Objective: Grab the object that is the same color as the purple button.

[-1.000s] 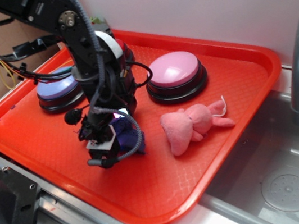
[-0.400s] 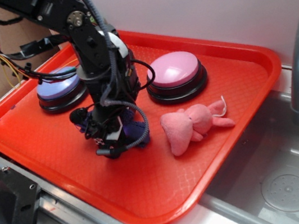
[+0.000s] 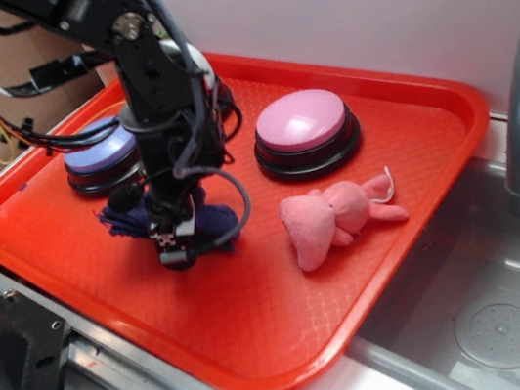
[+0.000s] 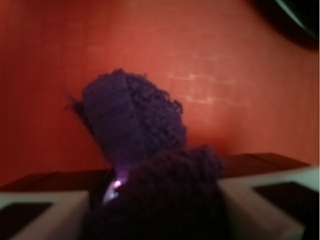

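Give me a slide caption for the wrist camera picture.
Wrist view: fuzzy dark purple cloth bunched between the jaws above the red tray.

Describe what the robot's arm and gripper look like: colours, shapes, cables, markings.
The arm is black with boxy segments, a round silver joint cap and a white band near the wrist. Black, white and yellow cables trail off it, and one grey cable loops beside the gripper, which is black with pale finger parts.

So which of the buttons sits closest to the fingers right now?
The lavender-topped button, at the tray's back left just behind the arm; the pink-topped one sits farther right.
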`<state>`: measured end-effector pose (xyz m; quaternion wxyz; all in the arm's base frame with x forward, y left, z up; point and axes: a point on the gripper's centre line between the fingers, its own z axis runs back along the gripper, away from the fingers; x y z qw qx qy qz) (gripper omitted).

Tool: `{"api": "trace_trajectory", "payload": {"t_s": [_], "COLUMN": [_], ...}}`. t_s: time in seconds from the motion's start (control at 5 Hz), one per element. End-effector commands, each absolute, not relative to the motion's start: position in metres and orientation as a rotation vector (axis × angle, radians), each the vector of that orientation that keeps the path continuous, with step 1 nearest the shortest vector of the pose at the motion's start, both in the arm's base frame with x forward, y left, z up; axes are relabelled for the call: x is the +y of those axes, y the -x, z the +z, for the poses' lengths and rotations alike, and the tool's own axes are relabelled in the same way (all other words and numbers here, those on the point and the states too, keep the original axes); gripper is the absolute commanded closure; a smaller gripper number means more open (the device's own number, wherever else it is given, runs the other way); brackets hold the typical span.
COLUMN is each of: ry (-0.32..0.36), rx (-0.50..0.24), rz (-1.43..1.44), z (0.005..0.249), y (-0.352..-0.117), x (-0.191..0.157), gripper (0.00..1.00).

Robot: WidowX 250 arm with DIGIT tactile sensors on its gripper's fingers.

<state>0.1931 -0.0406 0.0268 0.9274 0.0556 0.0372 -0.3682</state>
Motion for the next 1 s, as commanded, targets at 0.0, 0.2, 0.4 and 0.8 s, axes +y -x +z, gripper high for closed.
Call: {"api": "trace_trajectory", "payload": {"t_s": [0.0,0.2,0.4,0.8], "ry": [-0.085,-0.066,-0.046,-0.094], "rx": [0.016,0.004,-0.044,0.059], "rz": [-0.317,-0.124,0.012,0.203], "z": [0.081,0.124,0.157,0.163], "y": [-0.197,-0.191,-0.179,-0.178], "x": [-0.034,-0.025,-0.021,-0.022], "gripper": [1.00,1.00,1.00,0.80]}}
